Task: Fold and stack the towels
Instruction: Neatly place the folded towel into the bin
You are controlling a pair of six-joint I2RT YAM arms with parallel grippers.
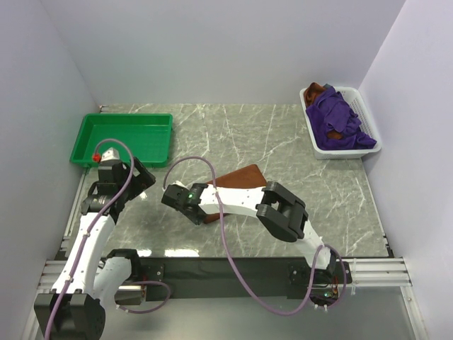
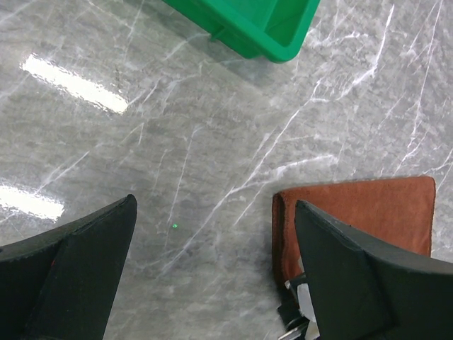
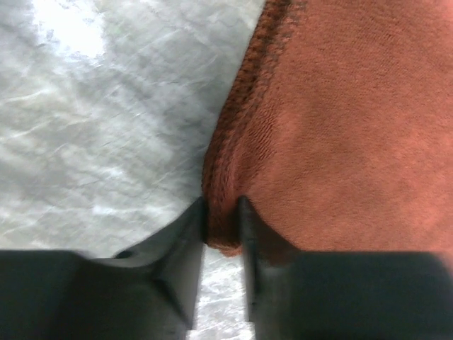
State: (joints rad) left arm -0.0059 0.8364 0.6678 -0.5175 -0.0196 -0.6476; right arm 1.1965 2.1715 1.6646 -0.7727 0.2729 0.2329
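Note:
A folded rust-brown towel [image 1: 241,177] lies on the marble table in the middle; it also shows in the left wrist view [image 2: 368,209] and fills the right wrist view [image 3: 340,120]. My right gripper [image 1: 202,214] [image 3: 223,212] reaches across to the towel's near left corner and is shut on its thick folded edge. My left gripper [image 1: 145,180] [image 2: 216,205] is open and empty, above bare table just left of the towel. More towels, purple [image 1: 340,120] and one rust-brown [image 1: 316,90], lie heaped in a white basket [image 1: 369,136].
A green tray [image 1: 127,138] stands at the back left, and its corner shows in the left wrist view [image 2: 269,28]. The white basket stands at the back right by the wall. White walls close in the table on three sides.

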